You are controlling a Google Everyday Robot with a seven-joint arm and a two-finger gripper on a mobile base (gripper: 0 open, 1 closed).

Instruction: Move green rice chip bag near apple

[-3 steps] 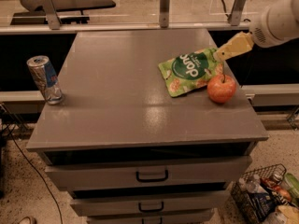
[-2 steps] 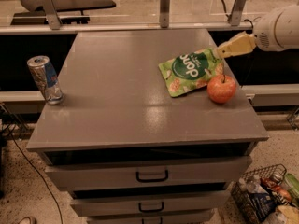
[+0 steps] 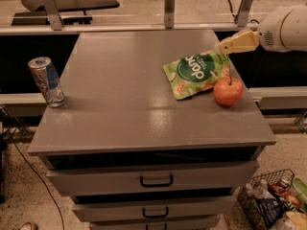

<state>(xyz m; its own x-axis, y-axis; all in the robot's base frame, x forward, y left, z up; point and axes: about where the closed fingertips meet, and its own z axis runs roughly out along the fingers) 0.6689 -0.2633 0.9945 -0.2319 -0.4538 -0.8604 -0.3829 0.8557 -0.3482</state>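
I read the green rice chip bag (image 3: 195, 74) lying just beside the apple (image 3: 228, 91), with the gripper (image 3: 222, 47) well above the bag's upper corner, grip open; a snagged corner on retreat could drag the bag or roll the apple.

gripper (image 3: 224, 46) upper right — arm (image 3: 286, 28) enters from right edge

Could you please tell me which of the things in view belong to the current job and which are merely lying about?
Part of the job:
green rice chip bag, lying flat beside the apple
hand, well above the bag's far right corner

Just lying about:
drink can, standing at the far left
wire basket of items, lower right
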